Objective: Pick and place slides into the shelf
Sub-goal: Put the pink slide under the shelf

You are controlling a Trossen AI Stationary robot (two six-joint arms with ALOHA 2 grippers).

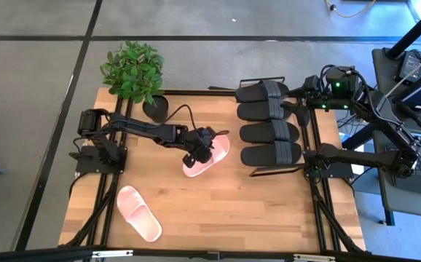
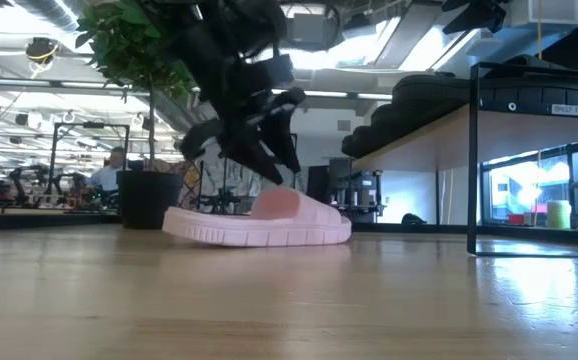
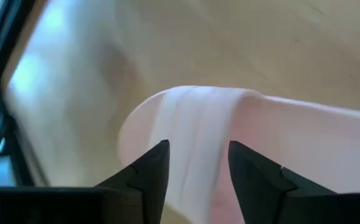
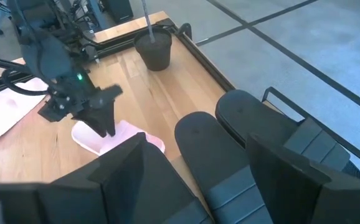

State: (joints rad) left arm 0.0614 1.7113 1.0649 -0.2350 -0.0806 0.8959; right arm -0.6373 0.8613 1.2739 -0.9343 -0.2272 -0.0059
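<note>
Left gripper [image 1: 197, 156] hovered w/ jaws parted over pale pink foam slide [image 1: 212, 159], mid tabletop [image 1: 269, 204], nothing held. Prob. light, squashy; best pinched across wide strap.

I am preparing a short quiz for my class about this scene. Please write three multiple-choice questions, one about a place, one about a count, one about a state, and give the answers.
1. Where is the left tool?
A. Over the pink slide near the middle of the table
B. Over the plant
C. On the shelf

2. How many black slides lie on the shelf?
A. Two
B. Four
C. Six

3. How does the pink slide under the left tool lie?
A. Lifted in the air
B. Flat on the table
C. Standing on its side

Answers: 1 A, the high view shows the left tool above that slide. 2 B, four black slides sit in a row on the shelf. 3 B, the low view shows its sole flat on the table.
</note>
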